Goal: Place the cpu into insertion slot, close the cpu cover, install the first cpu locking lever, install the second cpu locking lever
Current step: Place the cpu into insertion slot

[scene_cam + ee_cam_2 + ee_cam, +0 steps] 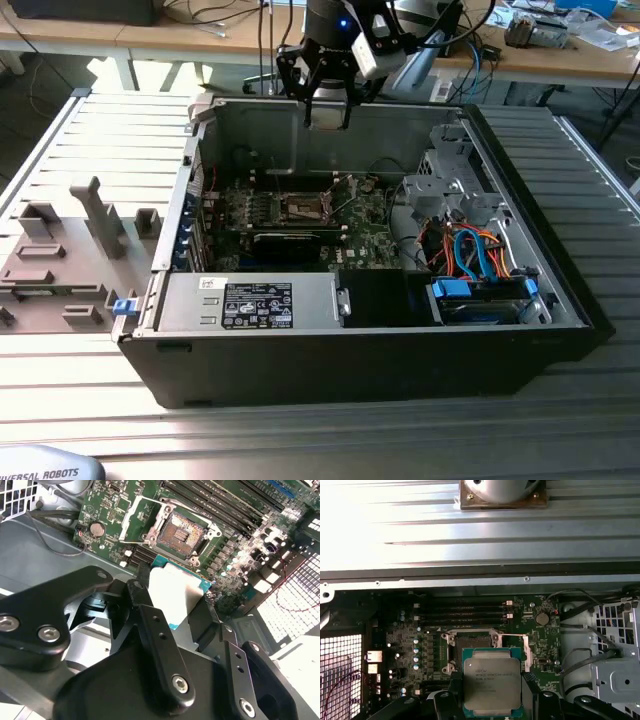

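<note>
So the cpu (492, 682) is gripped between the part-open fingers (152, 630) and held in the air over the open computer case (350, 365), well above the insertion slot (185, 530) mid-way along the green board (102, 507). The cpu cover (131, 517) is flipped open and the slot is left bare. Nothing's ticked off yet: seating, cover and both levers are all still to be done.

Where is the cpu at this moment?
In both wrist views the cpu is held by the gripper above the green board, near the empty insertion slot.
</note>
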Motion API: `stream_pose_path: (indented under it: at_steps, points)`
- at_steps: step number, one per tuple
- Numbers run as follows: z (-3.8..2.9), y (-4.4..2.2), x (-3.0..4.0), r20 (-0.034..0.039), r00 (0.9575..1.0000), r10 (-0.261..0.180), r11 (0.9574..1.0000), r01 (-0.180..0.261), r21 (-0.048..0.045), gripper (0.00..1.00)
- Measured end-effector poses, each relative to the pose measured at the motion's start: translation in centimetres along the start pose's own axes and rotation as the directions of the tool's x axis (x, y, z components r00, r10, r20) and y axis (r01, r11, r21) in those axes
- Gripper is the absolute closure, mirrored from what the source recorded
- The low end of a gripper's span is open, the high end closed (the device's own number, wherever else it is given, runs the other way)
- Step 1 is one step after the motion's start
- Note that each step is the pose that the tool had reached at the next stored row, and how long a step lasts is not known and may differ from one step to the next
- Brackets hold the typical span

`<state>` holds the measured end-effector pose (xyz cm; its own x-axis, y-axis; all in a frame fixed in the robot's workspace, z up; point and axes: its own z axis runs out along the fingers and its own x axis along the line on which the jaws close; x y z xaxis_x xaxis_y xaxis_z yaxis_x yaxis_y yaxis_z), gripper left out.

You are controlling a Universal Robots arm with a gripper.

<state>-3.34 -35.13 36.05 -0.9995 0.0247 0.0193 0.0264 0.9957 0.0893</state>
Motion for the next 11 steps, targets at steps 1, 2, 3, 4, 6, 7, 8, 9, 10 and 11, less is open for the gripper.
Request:
stream_pose_path:
  at_steps: [1,2,3,4,6,7,8,9,10,11]
  points:
    - [0.03,0.0,0.0,0.0,1.0,0.0,1.0,0.0,-0.0001,0.46]
    - [0.05,-0.01,0.01,0.0,1.0,0.0,1.0,0.0,0.0001,0.46]
    - [0.09,-0.01,0.01,-0.0001,1.0,0.0,1.0,0.0,0.0001,0.46]
    - [0.11,-0.01,0.01,0.0,1.0,0.0,1.0,0.0,0.0,0.46]
    - [0.14,-0.01,0.01,-0.0001,1.0,0.0,1.0,0.0,0.0,0.46]
    - [0.15,-0.01,0.01,0.0,1.0,0.0,1.0,0.0,0.0,0.46]
    - [0.18,-0.02,0.01,0.0,1.0,0.0,1.0,0.0,0.0,0.46]
    - [0.19,-0.02,0.01,0.0,1.0,0.0,1.0,0.0,0.0,0.46]
    - [0.21,-0.02,0.01,0.0,1.0,0.0,1.0,0.0,0.0,0.46]
    - [0.23,-0.02,0.01,0.0,1.0,0.0,1.0,0.0,0.0,0.46]
